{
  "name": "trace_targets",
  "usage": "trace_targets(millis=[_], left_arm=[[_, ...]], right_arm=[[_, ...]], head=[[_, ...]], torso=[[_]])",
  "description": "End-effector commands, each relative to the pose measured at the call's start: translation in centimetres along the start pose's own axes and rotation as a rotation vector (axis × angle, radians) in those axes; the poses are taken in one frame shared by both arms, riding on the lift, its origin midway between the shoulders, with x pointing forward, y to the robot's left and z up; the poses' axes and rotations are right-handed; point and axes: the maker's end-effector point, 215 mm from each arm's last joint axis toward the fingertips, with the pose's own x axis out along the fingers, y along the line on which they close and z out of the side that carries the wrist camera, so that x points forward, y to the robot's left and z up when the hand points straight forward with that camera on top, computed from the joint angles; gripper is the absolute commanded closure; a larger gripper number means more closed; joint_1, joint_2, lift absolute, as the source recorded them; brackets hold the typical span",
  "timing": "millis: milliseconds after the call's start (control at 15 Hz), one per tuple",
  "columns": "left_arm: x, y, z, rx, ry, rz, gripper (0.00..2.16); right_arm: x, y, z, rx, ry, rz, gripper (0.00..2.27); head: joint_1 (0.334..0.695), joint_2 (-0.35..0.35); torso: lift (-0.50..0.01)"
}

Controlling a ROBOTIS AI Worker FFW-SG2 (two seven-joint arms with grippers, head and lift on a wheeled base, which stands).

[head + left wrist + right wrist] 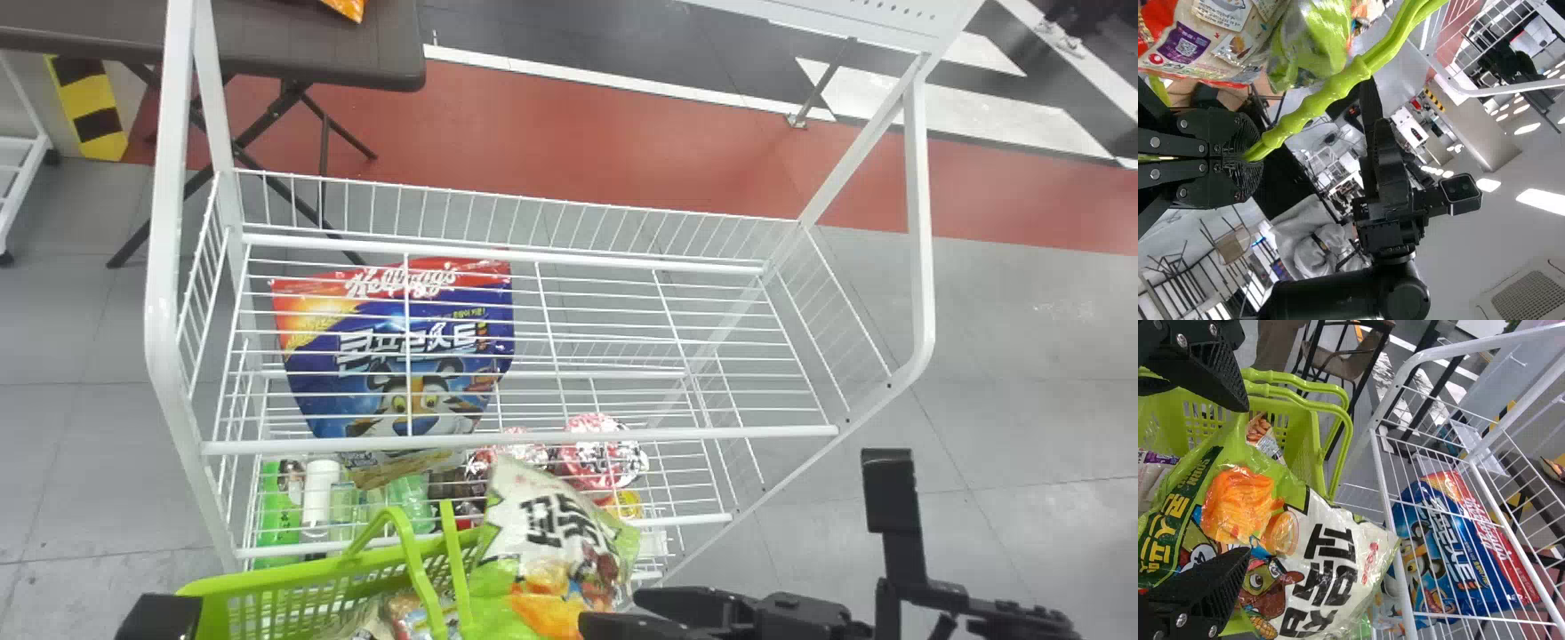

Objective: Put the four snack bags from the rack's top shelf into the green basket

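Observation:
At the bottom left of the head view is part of my left gripper. In the left wrist view my left gripper is shut on the green basket's handle. The green basket stands at the rack's near side with snack bags inside. A green-and-white snack bag lies at its right end, its white end poking out toward the rack. My right gripper is at that bag; in the right wrist view my right gripper has its fingers spread wide over the snack bag.
The white wire rack stands ahead. A blue-and-red bag shows beneath its upper wires. Bottles and round red-and-white packs sit lower down. A dark table is behind at left.

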Motion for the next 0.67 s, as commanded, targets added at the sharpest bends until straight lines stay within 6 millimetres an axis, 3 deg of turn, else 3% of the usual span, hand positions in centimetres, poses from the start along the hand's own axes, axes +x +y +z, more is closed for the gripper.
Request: trace_targets(millis=[0,133,200,267,400,533,600], left_arm=[[0.0,0.1,0.0,-0.003,0.000,0.003,1.54],[0.1,0.2,-0.2,-0.007,0.003,0.010,1.54],[0.1,0.2,-0.2,-0.007,0.003,0.010,1.54],[0.1,0.2,-0.2,-0.009,0.004,0.011,1.54],[0.1,0.3,-0.3,-0.014,0.006,0.014,1.54],[0.1,0.4,-0.3,-0.012,0.005,0.017,1.54],[0.1,0.4,-0.3,-0.012,0.005,0.017,1.54]], right_arm=[[0.0,0.1,-1.1,0.035,0.009,0.002,0.06],[0.7,-0.2,-4.0,0.112,0.038,-0.016,0.06],[1.6,-0.7,-1.8,0.051,-0.044,-0.010,0.04],[1.9,-1.4,2.1,-0.073,-0.171,-0.030,0.03],[0.6,-0.7,11.7,-0.394,-0.502,-0.104,0.02],[-2.0,1.6,16.7,-0.570,-0.730,-0.151,0.02],[-2.7,1.8,17.9,-0.598,-0.792,-0.191,0.02]], head=[[0.695,-0.350],[0.695,-0.350],[0.695,-0.350],[0.695,-0.350],[0.695,-0.350],[0.695,-0.350],[0.695,-0.350]], torso=[[0.000],[0.000],[0.000],[0.000],[0.000],[0.000],[0.000]])
